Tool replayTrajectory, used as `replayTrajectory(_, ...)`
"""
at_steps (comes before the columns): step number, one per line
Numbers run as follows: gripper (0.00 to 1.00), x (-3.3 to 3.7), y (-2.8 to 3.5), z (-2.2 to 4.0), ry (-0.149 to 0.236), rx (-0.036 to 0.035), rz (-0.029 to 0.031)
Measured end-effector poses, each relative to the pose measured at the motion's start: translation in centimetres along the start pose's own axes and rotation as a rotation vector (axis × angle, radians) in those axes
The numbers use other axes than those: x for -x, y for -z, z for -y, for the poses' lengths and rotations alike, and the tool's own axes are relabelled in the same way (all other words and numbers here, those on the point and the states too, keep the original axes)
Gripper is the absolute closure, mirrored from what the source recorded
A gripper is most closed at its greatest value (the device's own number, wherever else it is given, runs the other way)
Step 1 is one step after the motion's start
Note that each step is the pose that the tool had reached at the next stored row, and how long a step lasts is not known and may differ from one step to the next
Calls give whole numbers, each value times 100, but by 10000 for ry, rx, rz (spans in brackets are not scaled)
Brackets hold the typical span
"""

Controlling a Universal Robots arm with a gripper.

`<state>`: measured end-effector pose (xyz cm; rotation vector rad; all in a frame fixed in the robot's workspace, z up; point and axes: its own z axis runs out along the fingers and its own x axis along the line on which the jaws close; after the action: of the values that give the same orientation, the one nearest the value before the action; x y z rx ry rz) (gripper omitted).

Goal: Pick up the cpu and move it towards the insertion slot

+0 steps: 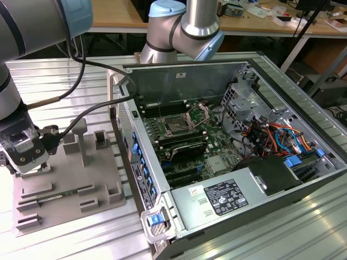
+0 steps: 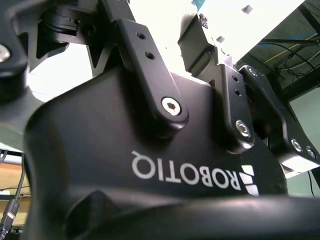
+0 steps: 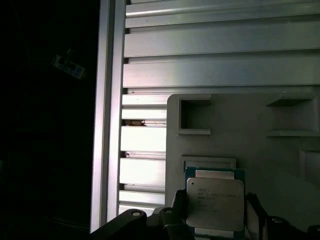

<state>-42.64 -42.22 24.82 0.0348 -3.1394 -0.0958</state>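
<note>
Item: small flat square silvery-topped cpu (image 3: 215, 202) sitting between black gripper (image 3: 215, 220) fingers (image 3: 178, 210), which are pinching its two opposite edges, just over grey plastic tray (image 1: 59, 176). Square silver-framed insertion slot (image 1: 176, 125) lying well apart, toward exterior view's right, inside open metal computer case (image 1: 179, 76).

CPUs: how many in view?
1. The cpu is held just over the grey tray in the first wrist view. The arm covers part of the tray, so more may be hidden.
</note>
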Motion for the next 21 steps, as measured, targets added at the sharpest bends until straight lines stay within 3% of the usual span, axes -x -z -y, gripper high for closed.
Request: replayTrajectory(21, 45, 0, 34, -2, 0, 0, 0)
